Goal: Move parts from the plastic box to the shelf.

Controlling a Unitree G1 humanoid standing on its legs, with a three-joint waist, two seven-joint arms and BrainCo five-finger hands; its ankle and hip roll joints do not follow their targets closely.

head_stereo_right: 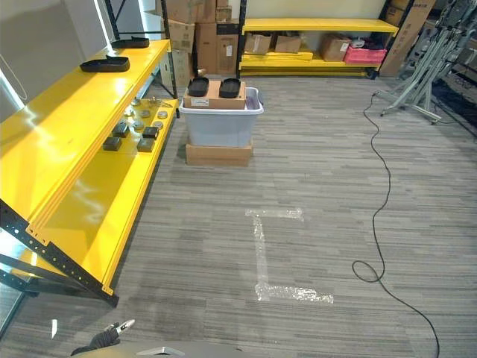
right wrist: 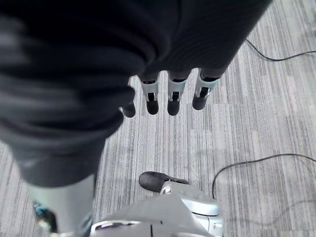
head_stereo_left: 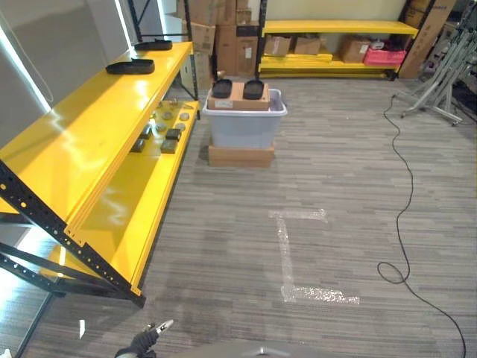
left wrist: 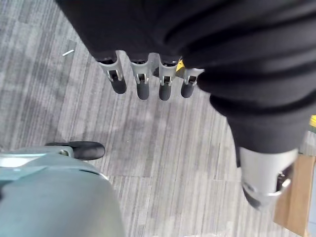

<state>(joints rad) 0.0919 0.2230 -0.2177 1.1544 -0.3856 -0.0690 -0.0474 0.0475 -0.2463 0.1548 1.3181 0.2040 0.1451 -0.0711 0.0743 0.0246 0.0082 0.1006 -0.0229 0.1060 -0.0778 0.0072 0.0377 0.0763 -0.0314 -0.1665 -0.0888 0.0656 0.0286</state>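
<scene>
A translucent grey plastic box (head_stereo_left: 244, 123) stands on a flat cardboard carton (head_stereo_left: 240, 156) on the floor, beside the far end of the yellow shelf (head_stereo_left: 89, 130). Two black parts (head_stereo_left: 222, 89) (head_stereo_left: 253, 89) lie on a cardboard carton on top of the box. Several small parts (head_stereo_left: 168, 127) lie on the shelf's lower board, and two black trays (head_stereo_left: 130, 67) on its top board. My left hand (left wrist: 148, 81) hangs over the carpet with straight fingers, holding nothing; it also shows low at the frame edge (head_stereo_left: 145, 341). My right hand (right wrist: 170, 96) hangs the same way, empty.
A second yellow shelf (head_stereo_left: 335, 45) with cartons and a pink crate (head_stereo_left: 384, 56) lines the back wall. Stacked cartons (head_stereo_left: 223, 33) stand in the corner. White tape marks (head_stereo_left: 291, 253) lie on the carpet. A black cable (head_stereo_left: 402, 194) runs along the right; metal stands (head_stereo_left: 447, 74) at far right.
</scene>
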